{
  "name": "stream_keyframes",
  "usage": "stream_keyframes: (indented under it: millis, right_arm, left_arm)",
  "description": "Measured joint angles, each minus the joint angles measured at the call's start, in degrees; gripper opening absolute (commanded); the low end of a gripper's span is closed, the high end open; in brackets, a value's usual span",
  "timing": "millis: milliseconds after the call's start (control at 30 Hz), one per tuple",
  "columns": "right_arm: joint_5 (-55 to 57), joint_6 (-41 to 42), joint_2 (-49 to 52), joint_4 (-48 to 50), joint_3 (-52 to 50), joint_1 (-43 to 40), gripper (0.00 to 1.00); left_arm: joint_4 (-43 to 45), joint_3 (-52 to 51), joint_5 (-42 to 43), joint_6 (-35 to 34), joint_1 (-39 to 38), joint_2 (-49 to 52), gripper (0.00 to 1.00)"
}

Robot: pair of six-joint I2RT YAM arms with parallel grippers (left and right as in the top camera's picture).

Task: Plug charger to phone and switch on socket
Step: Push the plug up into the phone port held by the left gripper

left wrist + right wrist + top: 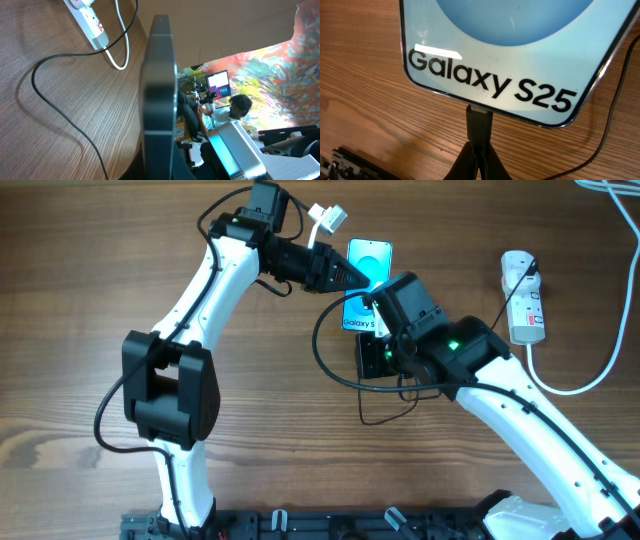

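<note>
My right gripper (479, 159): jaws pinching charger (479, 122) tip at phone (510, 45), six o'clock edge. My left gripper (347, 275): jaws clamping phone.

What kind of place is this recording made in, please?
Probably a robotics lab or workroom: two robot arms work at a wooden table, and the left wrist view shows a person at a monitor behind.

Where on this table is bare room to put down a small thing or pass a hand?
Bare wood: left of the left arm, and near the front edge between both arms, below the charger cable loop. Crowded: around the phone, where the left gripper and right gripper meet, and at the right by the power strip and white cord.
</note>
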Motion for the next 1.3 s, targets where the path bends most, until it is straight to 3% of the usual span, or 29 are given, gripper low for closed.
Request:
stream_keyframes:
  millis: [1300]
  right_arm:
    - [2.4, 0.0, 0.6, 1.0, 0.4, 0.7, 0.04]
  left_arm:
    - [-0.5, 0.5, -3.0, 0.0, 0.0, 0.0, 0.04]
